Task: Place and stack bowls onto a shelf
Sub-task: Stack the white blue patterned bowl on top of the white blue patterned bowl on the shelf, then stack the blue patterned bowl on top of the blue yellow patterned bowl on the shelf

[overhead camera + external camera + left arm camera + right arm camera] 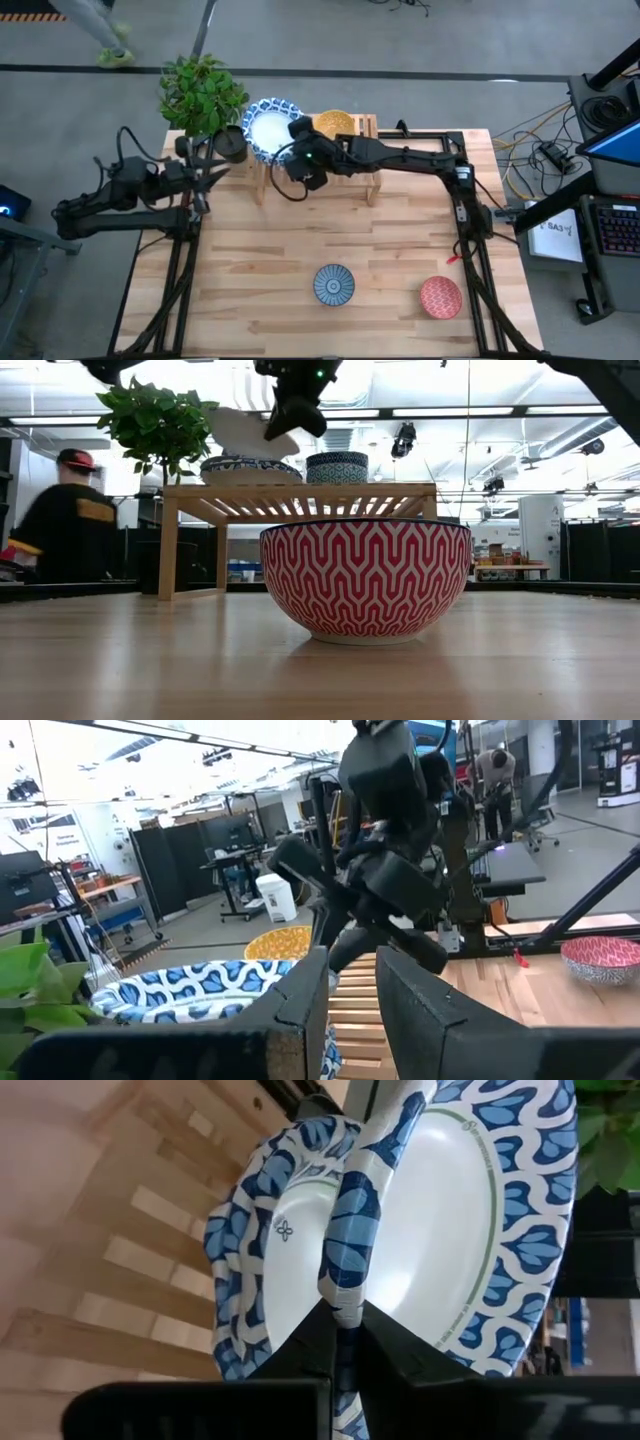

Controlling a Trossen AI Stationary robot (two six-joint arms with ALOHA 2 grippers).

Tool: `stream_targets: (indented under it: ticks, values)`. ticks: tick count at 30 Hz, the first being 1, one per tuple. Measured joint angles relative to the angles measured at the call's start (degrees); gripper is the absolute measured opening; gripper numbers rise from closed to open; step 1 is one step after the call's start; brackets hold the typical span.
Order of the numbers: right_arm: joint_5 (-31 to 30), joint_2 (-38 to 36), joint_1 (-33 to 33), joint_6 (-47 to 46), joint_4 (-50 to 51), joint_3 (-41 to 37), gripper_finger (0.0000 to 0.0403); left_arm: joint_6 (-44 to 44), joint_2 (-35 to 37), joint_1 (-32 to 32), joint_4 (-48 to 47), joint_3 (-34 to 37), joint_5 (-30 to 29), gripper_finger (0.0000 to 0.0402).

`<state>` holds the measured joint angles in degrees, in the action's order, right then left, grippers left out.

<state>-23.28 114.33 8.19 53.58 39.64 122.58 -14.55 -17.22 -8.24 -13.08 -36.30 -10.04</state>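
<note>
The light-wood shelf (312, 160) stands at the table's far edge. On its left end sits a white bowl with a blue-patterned rim (232, 1270). My right gripper (345, 1325) is shut on another such bowl (270, 130), tilted just above the first. A yellow-orange bowl (333, 123) rests on the shelf's slats to the right of them. The blue-grey bowl (333, 284) and the red bowl (440, 297) sit base-down on the table near its near edge. My left gripper (350, 990) is nearly shut, left of the shelf and touching nothing. My right gripper pinches the white bowl's blue-patterned rim (350, 1265) between its two fingers, one inside the bowl and one outside. The fingers come from the table's right, slanting down. The bowl (238, 430) is tilted over the bowl on the shelf; I cannot tell whether they touch.
A leafy plant in a dark pot (203, 98) stands at the far left corner, beside the shelf and my left gripper. The red bowl (365, 580) fills the low view's foreground. A person (60, 510) is in the room behind the table.
</note>
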Motion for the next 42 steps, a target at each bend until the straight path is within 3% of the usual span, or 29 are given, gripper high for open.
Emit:
stream_targets:
  ticks: [15,19,33,36,42]
  values:
    - [-5.18,0.75,-0.04,-2.10,-2.13,-0.02,0.0118,0.00,1.34,-0.01,-0.92,0.12,0.02,0.0070]
    - [-8.33,0.48,-0.43,-7.06,-1.16,-0.02,0.0138,-0.22,1.23,-0.01,-1.01,0.12,0.02,0.0070]
    - [-7.69,0.43,-4.70,-28.06,9.92,-0.02,0.0156,-1.48,1.19,-0.01,-1.06,0.70,0.00,0.0070]
    - [-3.68,0.13,-5.47,-34.29,14.02,-0.02,0.0155,-2.10,1.19,0.01,-1.09,0.83,0.00,0.0070]
    - [17.48,-1.62,-5.53,-47.40,17.78,-0.02,0.0155,-2.49,0.91,0.01,-1.08,0.86,0.00,0.0070]
